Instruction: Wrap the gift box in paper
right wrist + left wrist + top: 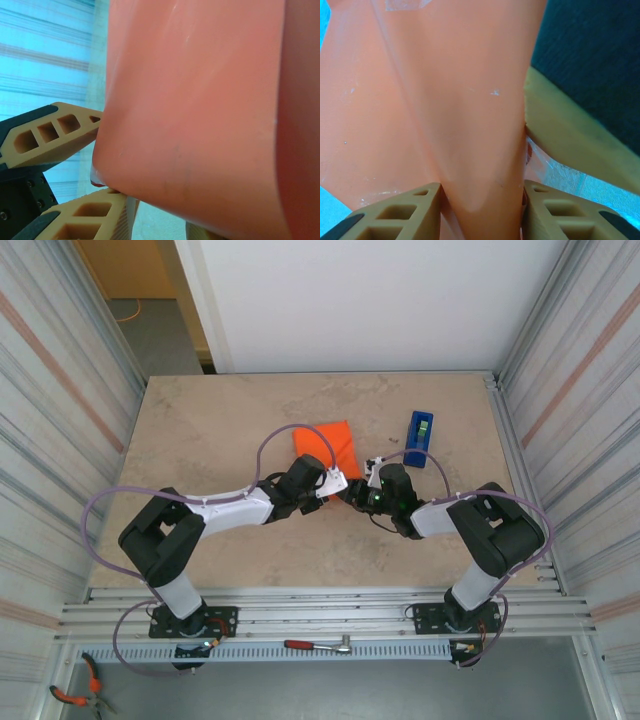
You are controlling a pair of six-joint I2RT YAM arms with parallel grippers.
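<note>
Lying between both claws, the paper [325, 445] is thin, light and tear-prone, judged wrapped over the gift box; take it at folded edges. Left gripper [480, 195] is closing on a raised fold; right gripper [107, 157] clamps a wrapped corner. The top view adds the tape dispenser [420, 438] beyond the right claw.

Tally: 2 arms, left arm [225, 512] & right arm [452, 515], w/ 1 hand apiece, i.e. left hand [336, 484] + right hand [364, 486] = 2 hands. Wrist cams: 2 tan fingers [395, 215] per hand. 1 desk [200, 430]. On it: 1 lump of orange paper [328, 445], 1 blue tape dispenser [419, 438]. Near rail: 1 red-handled wrench [318, 645]. Bottom-left corner: 1 pr orange-handled pliers [85, 685].
</note>
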